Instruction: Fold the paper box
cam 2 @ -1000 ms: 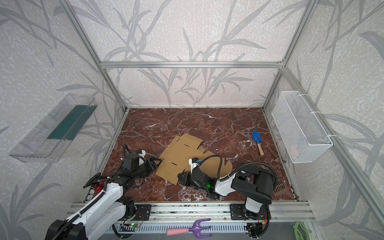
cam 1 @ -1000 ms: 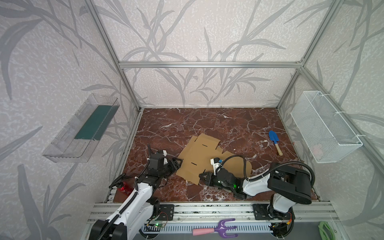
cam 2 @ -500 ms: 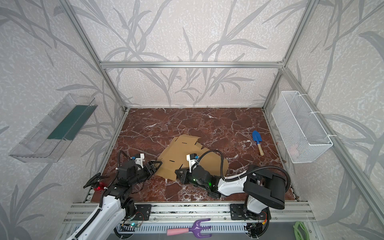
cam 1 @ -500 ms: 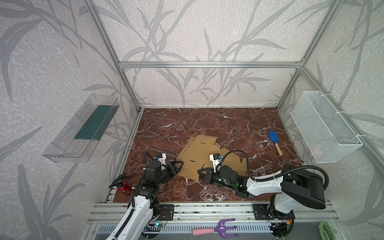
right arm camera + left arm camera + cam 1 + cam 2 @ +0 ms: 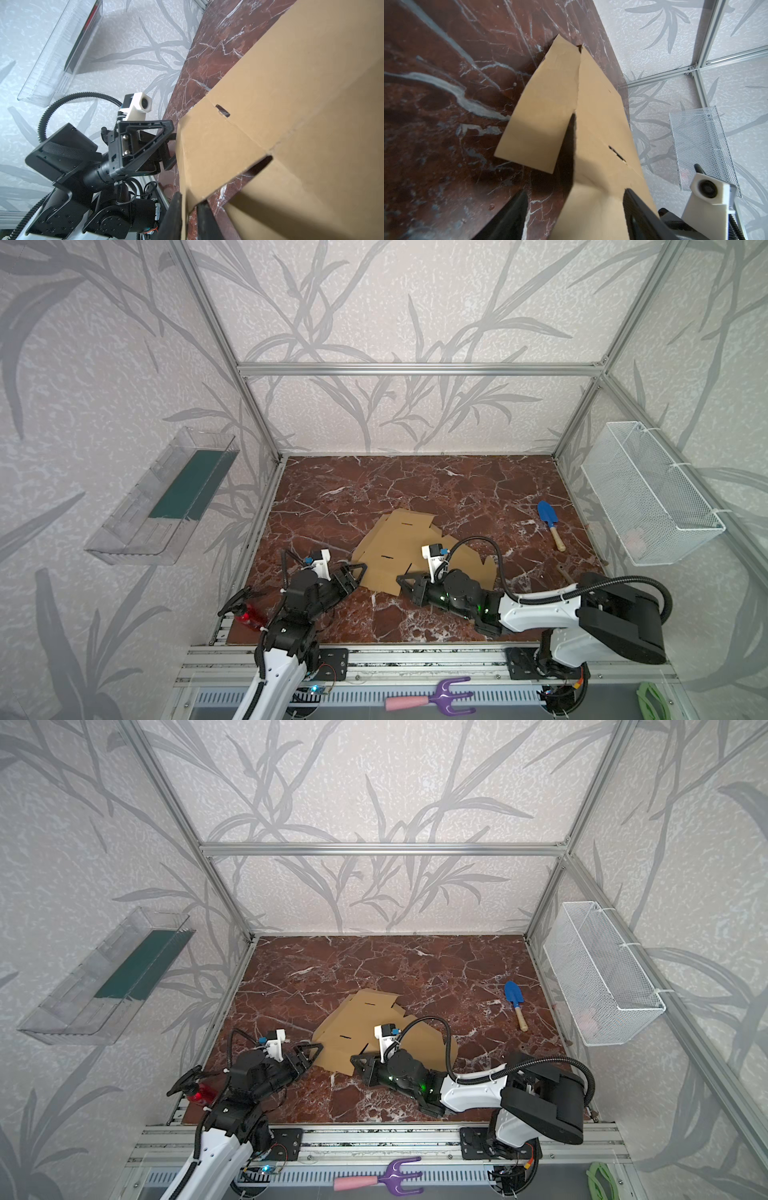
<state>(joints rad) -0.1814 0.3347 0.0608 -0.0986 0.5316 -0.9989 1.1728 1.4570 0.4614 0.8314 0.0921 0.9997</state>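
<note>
The paper box (image 5: pixel 399 541) (image 5: pixel 361 1023) is a flat tan cardboard sheet with slots and flaps, lying on the marble floor in both top views. My right gripper (image 5: pixel 402 581) (image 5: pixel 188 216) is up off the floor at the sheet's near corner and is shut on the edge of a raised flap (image 5: pixel 207 149). At the sheet's left edge, my left gripper (image 5: pixel 355 574) (image 5: pixel 575 209) stands open. Its two fingers (image 5: pixel 515 216) sit wide apart with a corner of the cardboard (image 5: pixel 591 207) between them, and I see no pinch there.
A blue trowel (image 5: pixel 549 522) lies on the floor at the right. A white wire basket (image 5: pixel 648 497) hangs on the right wall and a clear tray (image 5: pixel 166 502) on the left wall. A red bottle (image 5: pixel 249 614) stands at the front left corner. A purple hand rake (image 5: pixel 432 699) lies beyond the front rail.
The right arm has raised its gripper, carrying the cardboard's near corner in its jaws. The left gripper has stayed at the sheet's left edge while its arm drew back.
</note>
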